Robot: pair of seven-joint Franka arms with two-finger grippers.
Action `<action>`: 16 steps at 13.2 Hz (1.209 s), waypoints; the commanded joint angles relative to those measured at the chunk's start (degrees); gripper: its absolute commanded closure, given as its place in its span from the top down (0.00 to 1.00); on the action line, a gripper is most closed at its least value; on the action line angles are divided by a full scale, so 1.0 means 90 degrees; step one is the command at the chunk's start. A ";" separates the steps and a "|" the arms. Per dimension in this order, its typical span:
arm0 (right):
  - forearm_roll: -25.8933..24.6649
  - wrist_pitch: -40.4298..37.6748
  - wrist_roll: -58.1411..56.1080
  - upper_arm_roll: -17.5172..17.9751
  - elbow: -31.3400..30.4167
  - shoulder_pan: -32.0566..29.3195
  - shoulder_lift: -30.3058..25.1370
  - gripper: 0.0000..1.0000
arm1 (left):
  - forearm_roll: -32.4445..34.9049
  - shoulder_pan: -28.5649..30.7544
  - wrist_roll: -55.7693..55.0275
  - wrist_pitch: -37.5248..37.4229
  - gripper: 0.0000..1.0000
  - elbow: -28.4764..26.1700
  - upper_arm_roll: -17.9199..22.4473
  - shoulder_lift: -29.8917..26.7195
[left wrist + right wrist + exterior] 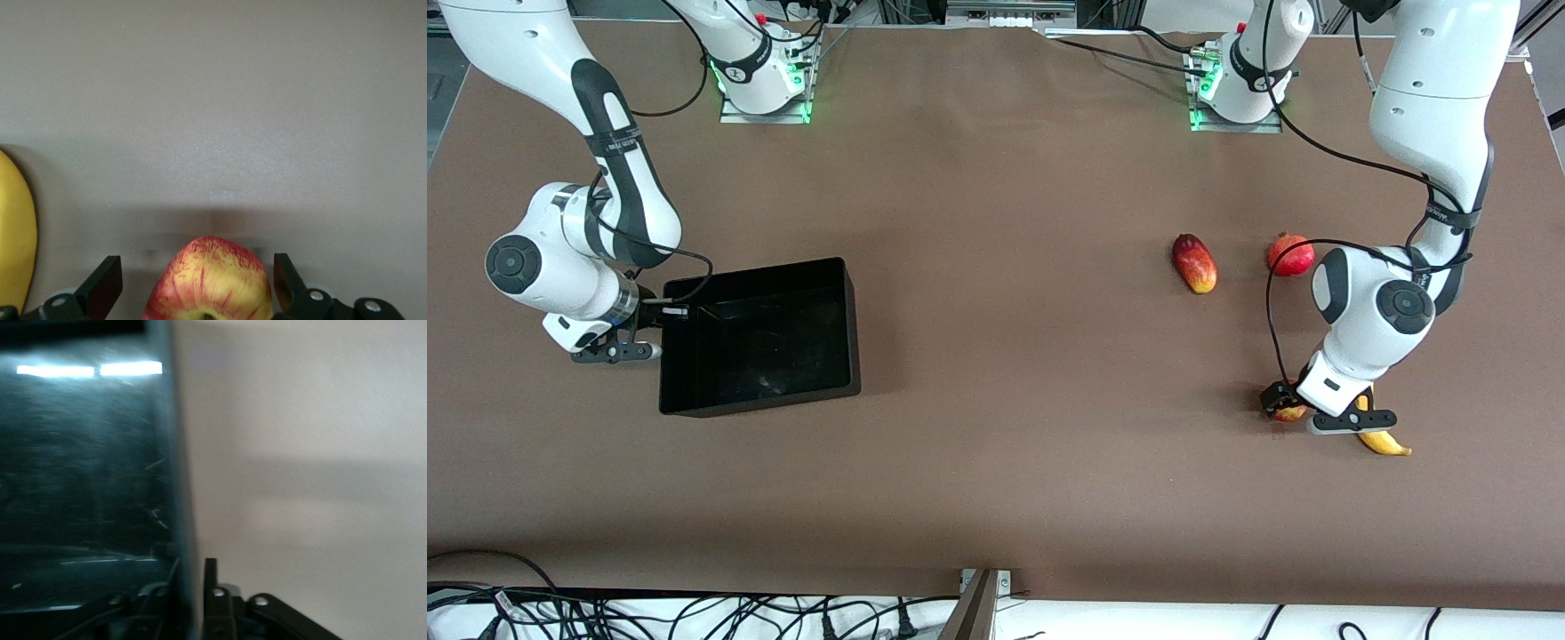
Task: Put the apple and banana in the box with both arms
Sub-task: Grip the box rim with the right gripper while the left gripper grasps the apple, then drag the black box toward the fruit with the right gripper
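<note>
The apple (1289, 412), red with yellow streaks, lies on the table at the left arm's end, beside the yellow banana (1385, 442). My left gripper (1294, 407) is down over the apple and open. In the left wrist view the apple (210, 280) sits between the fingers (105, 285) with a gap on each side, and the banana (15, 233) lies just outside them. The black box (852, 329) stands toward the right arm's end. My right gripper (660, 308) is shut on the box's end wall (179, 487), one finger (211, 583) outside it and one inside.
An elongated red-yellow fruit (1194, 263) and a round red fruit with a crown tip (1290, 255) lie farther from the front camera than the apple. The brown table (996, 400) spreads between box and fruits. Cables hang along its front edge.
</note>
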 commanded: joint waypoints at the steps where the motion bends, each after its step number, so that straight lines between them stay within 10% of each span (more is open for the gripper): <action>1: 0.0097 -0.1004 -0.0303 0.0514 0.0795 0.0026 -0.0231 0.00 | 0.0393 0.0018 -0.0440 0.0221 1.00 -0.0035 -0.0037 0.0079; 2: 0.0097 -0.1288 -0.0255 0.0603 0.1070 0.0153 -0.0231 0.00 | 0.0394 0.0018 -0.0460 0.0211 0.99 -0.0035 -0.0047 0.0079; 5: 0.0476 -0.1398 0.0405 0.0643 0.1433 0.1029 -0.0211 0.00 | 0.0404 -0.0020 -0.0596 0.0211 0.07 -0.0035 -0.0047 0.0109; 6: 0.0555 -0.1398 0.0980 0.0672 0.1482 0.1390 -0.0192 0.00 | 0.0414 -0.0030 -0.0597 0.0211 0.00 -0.0045 -0.0037 0.0109; 11: 0.0556 -0.1271 0.4028 0.0673 0.2398 0.3256 0.0607 0.00 | 0.0462 -0.0050 -0.0606 0.0104 0.00 -0.0424 -0.0037 -0.0271; 16: 0.0527 -0.0580 0.5876 0.0663 0.3318 0.4361 0.1750 0.00 | 0.0453 -0.0274 -0.0742 -0.3179 0.00 0.0343 -0.0164 -0.1248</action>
